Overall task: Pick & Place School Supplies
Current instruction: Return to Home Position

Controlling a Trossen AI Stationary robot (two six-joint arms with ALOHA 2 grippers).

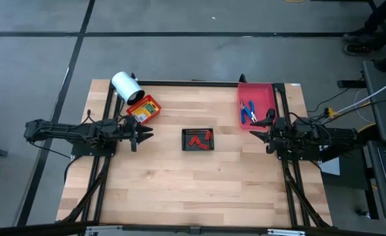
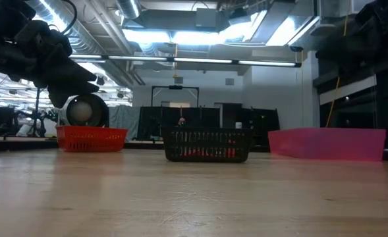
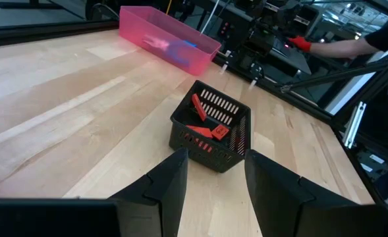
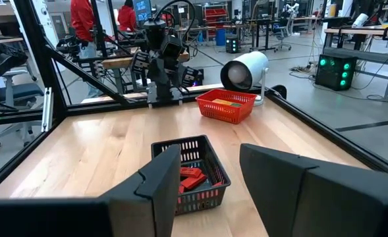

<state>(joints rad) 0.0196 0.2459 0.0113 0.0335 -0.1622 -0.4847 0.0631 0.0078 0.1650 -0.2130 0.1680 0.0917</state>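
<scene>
Your left tool (image 1: 145, 134) hangs over the tabletop (image 1: 179, 190) with its fingers partly open and nothing between them. It is near one side of the black tray (image 3: 242, 135) that holds the red pieces (image 1: 196, 139), and the yellow-orange box (image 1: 143, 110) lies in the red basket (image 4: 221, 114) close by, next to the white lamp (image 1: 125, 85). Your right tool (image 1: 263, 131) is also partly open and empty on the tray's far side, with the blue-handled tools (image 1: 248, 111) lying in the pink tray (image 2: 325, 145) just beside it.

Grey concrete floor (image 1: 179, 59) crossed by dark lines, bright ceiling lights (image 2: 180, 36) overhead.
</scene>
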